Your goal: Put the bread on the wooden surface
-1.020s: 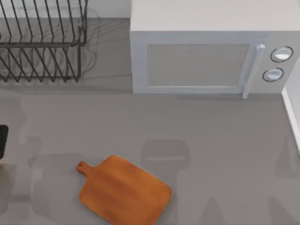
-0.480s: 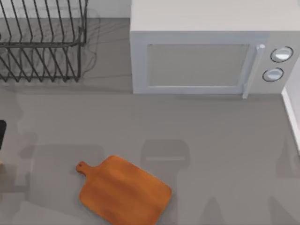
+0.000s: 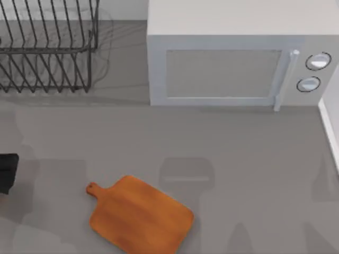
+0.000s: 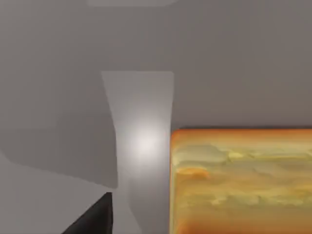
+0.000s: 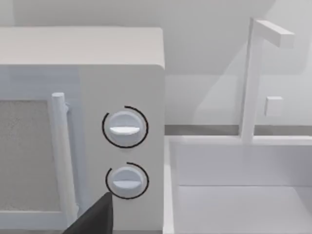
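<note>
Bread lay on grey desk under left arm; wooden surface sat bare nearby. Jaws' state: cannot tell.

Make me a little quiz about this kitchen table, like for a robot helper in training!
1. True or false: the bread already lies on the wooden surface.
2. What stands at the table's back left? A) dish rack B) toaster C) kettle
3. How many round knobs does the microwave have?
Key: 1 false, it's bare; bread is near the left gripper at the left edge. 2 A. 3 two.
</note>
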